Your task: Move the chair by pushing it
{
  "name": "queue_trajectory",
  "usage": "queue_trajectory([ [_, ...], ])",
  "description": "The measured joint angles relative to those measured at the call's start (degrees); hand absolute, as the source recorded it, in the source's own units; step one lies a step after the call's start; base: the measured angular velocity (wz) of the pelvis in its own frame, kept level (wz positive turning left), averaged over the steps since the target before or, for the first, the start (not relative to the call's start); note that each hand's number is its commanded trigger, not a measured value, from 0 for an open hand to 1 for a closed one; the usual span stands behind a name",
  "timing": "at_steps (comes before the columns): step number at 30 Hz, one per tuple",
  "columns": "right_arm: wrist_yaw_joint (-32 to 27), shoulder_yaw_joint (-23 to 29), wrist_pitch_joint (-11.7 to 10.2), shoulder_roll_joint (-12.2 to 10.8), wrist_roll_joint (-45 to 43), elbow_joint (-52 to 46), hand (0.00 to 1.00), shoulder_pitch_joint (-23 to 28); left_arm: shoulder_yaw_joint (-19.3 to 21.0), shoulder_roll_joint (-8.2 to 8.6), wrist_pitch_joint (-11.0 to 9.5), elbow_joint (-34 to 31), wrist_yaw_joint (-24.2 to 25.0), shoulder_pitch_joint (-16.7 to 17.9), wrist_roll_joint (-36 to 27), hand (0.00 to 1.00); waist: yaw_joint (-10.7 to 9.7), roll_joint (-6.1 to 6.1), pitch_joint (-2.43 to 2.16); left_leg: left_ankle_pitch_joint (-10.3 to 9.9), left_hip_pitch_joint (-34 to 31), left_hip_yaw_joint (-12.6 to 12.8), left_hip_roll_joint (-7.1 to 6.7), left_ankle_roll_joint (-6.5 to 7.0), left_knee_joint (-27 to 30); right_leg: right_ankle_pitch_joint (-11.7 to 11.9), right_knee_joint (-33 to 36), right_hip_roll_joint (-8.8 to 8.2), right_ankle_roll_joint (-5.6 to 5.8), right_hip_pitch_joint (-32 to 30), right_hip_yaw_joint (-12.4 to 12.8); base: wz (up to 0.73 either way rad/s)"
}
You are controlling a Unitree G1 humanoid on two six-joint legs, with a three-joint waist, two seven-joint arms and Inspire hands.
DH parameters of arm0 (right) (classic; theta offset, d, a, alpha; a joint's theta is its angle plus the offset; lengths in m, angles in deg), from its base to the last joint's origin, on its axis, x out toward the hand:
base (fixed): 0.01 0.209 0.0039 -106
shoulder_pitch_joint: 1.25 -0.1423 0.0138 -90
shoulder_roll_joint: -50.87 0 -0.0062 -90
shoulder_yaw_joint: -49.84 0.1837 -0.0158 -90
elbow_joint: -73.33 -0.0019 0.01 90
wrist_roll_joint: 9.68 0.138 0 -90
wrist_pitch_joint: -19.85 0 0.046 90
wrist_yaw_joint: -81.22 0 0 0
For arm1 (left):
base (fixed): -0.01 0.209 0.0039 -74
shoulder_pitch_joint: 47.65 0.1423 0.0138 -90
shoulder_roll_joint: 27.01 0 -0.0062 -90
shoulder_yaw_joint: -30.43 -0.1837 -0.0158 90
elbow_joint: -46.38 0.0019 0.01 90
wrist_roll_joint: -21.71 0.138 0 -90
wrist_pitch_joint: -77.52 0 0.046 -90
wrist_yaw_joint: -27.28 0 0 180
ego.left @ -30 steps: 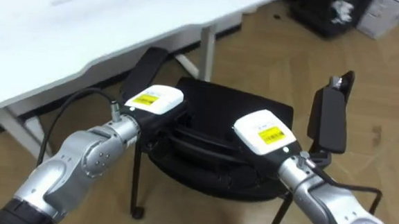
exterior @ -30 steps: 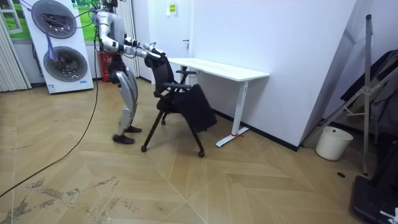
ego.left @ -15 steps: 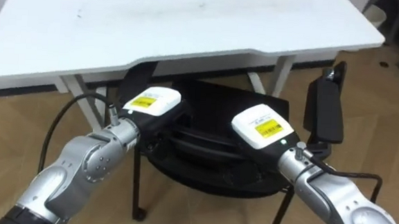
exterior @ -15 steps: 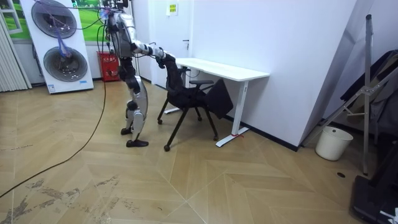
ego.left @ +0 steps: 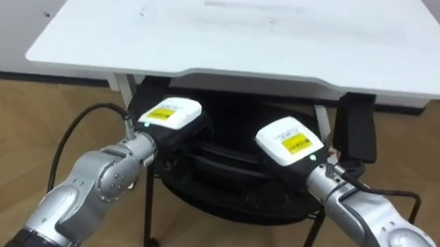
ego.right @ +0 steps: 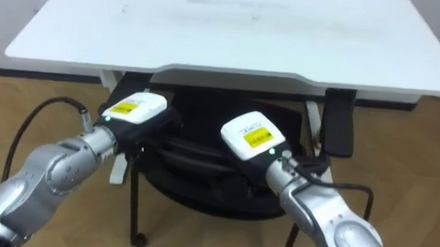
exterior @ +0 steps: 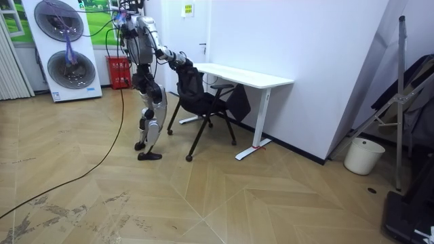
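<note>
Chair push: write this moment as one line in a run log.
chair: front under table edge | left hand: on chair back | right hand: on chair back | robot: standing behind chair

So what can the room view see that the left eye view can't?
The room view takes in the whole robot standing behind the black wheeled chair, plus the white stacked washing machines with round doors and a white plastic bucket by the wall. The left eye view looks down close on the robot's left hand and right hand, both at the chair's back, and on the flat top of the white rectangular table. Both share the chair and the table, with the chair partly under it.
</note>
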Motion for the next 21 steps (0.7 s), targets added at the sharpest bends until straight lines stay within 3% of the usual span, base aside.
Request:
queue_trajectory([
  [2,-0.05,0.14,-0.01,-0.01,-0.10,-0.01,1.00,0.01,-0.03,0.12,0.29,-0.06,0.05,0.01,-0.17,1.00,-0.08,0.18,0.02,-0.01,-0.01,-0.71,-0.44,0.03,-0.15,-0.15,0.00,-0.07,0.07,0.19,0.17,0.13],
  [4,-0.21,0.26,-0.03,0.19,-0.51,-0.23,1.00,0.50,0.00,0.45,0.43,-0.08,0.02,0.40,-0.06,1.00,0.11,0.31,-0.02,0.15,-0.32,-1.33,-1.79,0.74,-0.87,-0.27,0.12,-0.29,0.21,0.12,2.83,0.06],
  [5,-0.49,0.38,-0.04,0.66,-0.56,-0.73,1.00,1.04,0.03,0.73,0.35,-0.65,-0.21,1.04,0.30,1.00,0.53,0.15,-0.12,0.70,-0.37,-1.42,-3.96,1.48,-3.75,-0.40,0.39,-0.74,0.45,-0.49,4.50,-0.25],
  [6,-0.73,0.41,-0.04,1.00,-0.56,-1.12,1.00,1.37,0.08,0.77,0.41,-1.24,-0.20,1.47,0.46,1.00,1.28,0.25,-0.19,1.22,-0.49,-1.37,-5.20,2.10,-5.58,-0.39,0.44,-0.84,0.49,-0.77,5.50,-0.69],
  [7,-1.32,0.56,-0.02,0.97,-0.55,-1.67,1.00,2.44,0.48,0.52,0.44,-2.68,0.02,2.63,0.61,1.00,2.54,-0.19,-0.38,2.96,-0.92,-1.46,-7.26,4.09,-8.36,-0.28,0.53,-1.03,0.68,-1.23,7.65,-0.85],
  [8,-1.86,0.49,-0.10,1.01,-0.44,-2.14,1.00,3.47,0.55,-0.25,0.19,-3.99,0.27,3.84,0.48,1.00,3.48,-0.87,-0.75,4.19,-0.81,-1.48,-8.42,4.60,-9.91,-0.08,0.14,-1.23,1.07,-1.15,9.11,-0.70],
  [9,-1.99,0.46,-0.24,1.13,-0.41,-2.49,1.00,3.84,0.55,-0.63,0.12,-4.59,0.29,4.33,0.29,1.00,3.44,-1.12,-0.98,4.21,-0.51,-1.51,-8.62,4.61,-10.31,-0.03,-0.03,-1.35,1.37,-1.15,9.41,-0.32],
  [11,-2.21,0.44,-0.27,1.30,-0.66,-3.19,1.00,4.45,0.55,-1.06,0.23,-5.33,0.57,4.91,0.15,1.00,3.00,-1.48,-0.99,4.55,1.30,-1.35,-9.46,5.14,-11.58,0.21,-0.32,-1.74,1.93,-0.93,13.04,0.00],
  [16,-2.04,0.50,-0.26,0.79,-1.88,-3.30,1.00,4.52,1.07,-0.84,0.16,-5.36,1.99,4.70,0.31,1.00,2.85,-1.68,-0.78,4.03,3.17,-0.92,-10.86,5.91,-13.13,0.33,-0.42,-2.87,3.00,-0.27,13.79,-0.07],
  [18,-2.04,0.76,-0.27,0.75,-1.88,-3.30,1.00,4.33,1.21,-0.76,0.14,-5.36,2.37,4.29,0.30,1.00,2.79,-1.70,-0.61,3.73,3.09,-0.69,-10.98,6.35,-12.99,-0.02,0.85,-3.46,3.62,-0.65,14.40,-0.10],
  [19,-2.07,0.80,-0.31,0.81,-1.90,-3.19,1.00,4.00,1.67,-0.46,0.08,-5.36,2.65,4.24,0.33,1.00,3.06,-1.69,-0.53,3.42,3.09,0.56,-11.04,6.70,-12.77,-0.25,2.15,-3.96,4.00,-1.47,15.30,-0.28],
  [21,-2.29,0.80,-0.43,0.82,-1.89,-2.90,1.00,3.04,2.17,-0.46,-0.19,-5.35,2.65,4.03,0.34,1.00,3.65,-1.28,0.09,2.44,3.06,1.90,-10.62,7.18,-11.84,-0.43,3.73,-4.31,4.33,-2.65,16.91,-0.41],
])
